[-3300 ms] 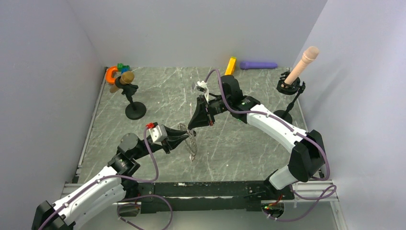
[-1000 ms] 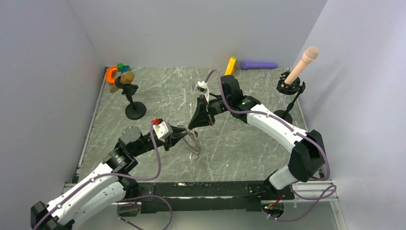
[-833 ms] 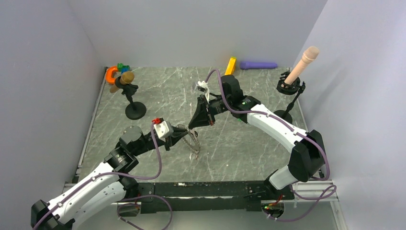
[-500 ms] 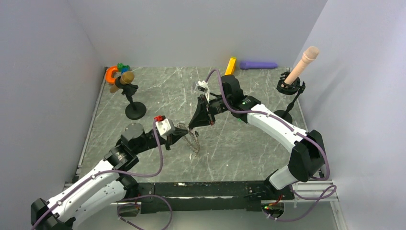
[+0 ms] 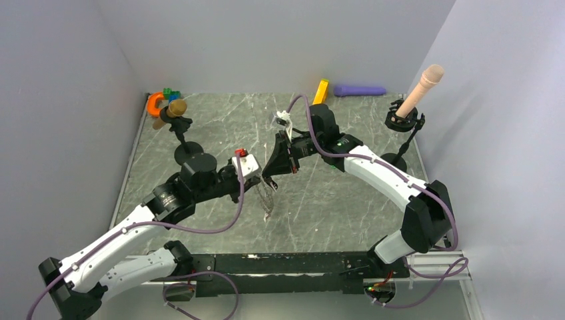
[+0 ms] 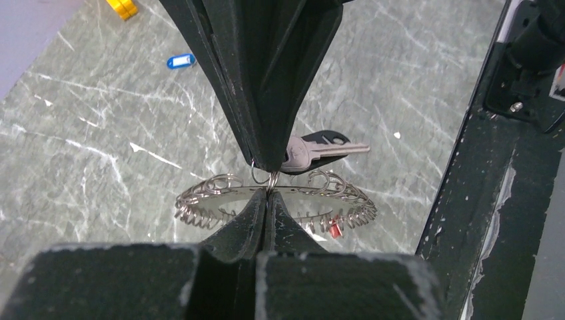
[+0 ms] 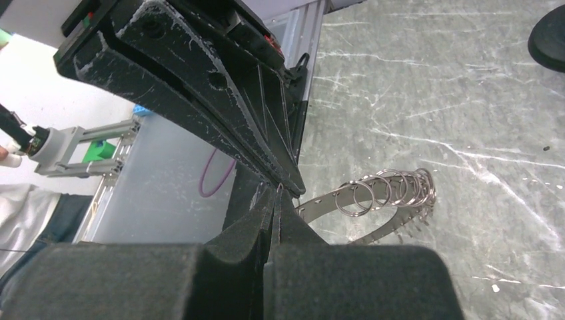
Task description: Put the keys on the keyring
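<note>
Top external: I count two grippers, the left gripper [image 5: 261, 183] and the right gripper [image 5: 268, 179]. Their tips meet, and one keyring [image 5: 267, 200] hangs below them.

Left wrist: my left fingers [image 6: 246, 220] are squeezed shut against the keyring. I cannot tell if they pinch it. Only this view shows keys clearly. One black-headed key [image 6: 313, 148] and one silver key [image 6: 335, 229] are just past the tips. One blue tag [image 6: 180, 61] lies far beyond.

Right wrist: my right fingers [image 7: 246, 230] are closed, holding the keyring.

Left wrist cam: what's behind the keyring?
A black-headed key, its head partly covered by the right end effector; farther back, a blue tag on the table. The left end effector hides the middle of the keyring.
</note>
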`<state>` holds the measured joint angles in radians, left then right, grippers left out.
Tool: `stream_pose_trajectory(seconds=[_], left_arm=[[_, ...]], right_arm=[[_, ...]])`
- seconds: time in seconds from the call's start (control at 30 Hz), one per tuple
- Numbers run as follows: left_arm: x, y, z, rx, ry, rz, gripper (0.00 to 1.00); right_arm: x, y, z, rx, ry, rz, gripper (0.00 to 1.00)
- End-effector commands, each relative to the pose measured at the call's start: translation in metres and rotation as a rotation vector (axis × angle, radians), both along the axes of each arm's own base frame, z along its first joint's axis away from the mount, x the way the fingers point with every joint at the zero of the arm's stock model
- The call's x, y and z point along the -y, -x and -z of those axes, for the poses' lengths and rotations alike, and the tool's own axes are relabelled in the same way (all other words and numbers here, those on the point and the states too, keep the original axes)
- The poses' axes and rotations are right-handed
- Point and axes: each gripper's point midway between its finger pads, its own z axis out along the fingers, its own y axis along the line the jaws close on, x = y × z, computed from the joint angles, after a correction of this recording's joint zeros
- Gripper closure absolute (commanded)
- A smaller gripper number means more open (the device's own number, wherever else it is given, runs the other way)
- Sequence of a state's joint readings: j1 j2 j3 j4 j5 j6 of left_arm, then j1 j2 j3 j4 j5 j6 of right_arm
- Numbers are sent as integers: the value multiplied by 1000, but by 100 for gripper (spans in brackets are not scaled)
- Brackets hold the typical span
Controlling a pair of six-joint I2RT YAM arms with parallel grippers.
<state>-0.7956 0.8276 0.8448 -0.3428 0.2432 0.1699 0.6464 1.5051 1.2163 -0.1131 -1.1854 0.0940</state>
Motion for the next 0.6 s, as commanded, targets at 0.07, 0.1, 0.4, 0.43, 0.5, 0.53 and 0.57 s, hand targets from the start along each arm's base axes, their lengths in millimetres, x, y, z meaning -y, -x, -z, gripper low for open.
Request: stream_pose_trajectory(seconds=[0.07,0.1,0.4,0.43,0.5,0.53,0.57], left_arm=[[1,-13,-19,44,-56,-65,100],[0,-14,-19,45,-65,-72,100],[-2,-17,-20,70,-180,-127,100],[-1,-17,-21,72,-192,-128,100],[0,-18,-20,76,-221,-134,100],[1,-18,-19,77,-236,-137,100],[2,-18,-18,77,-251,-141,100]], right_arm=[[0,11,-14,-4,-49,-43,100],[0,11,-14,-9,-49,-43,100],[-1,11,-17,-42,-63,-38,100],[-2,12,-17,-48,-65,-38,100],[-2,12,-16,-61,-68,-36,100],[-3,12,-16,-72,-67,-36,100],[-3,12,-16,-76,-70,-35,100]])
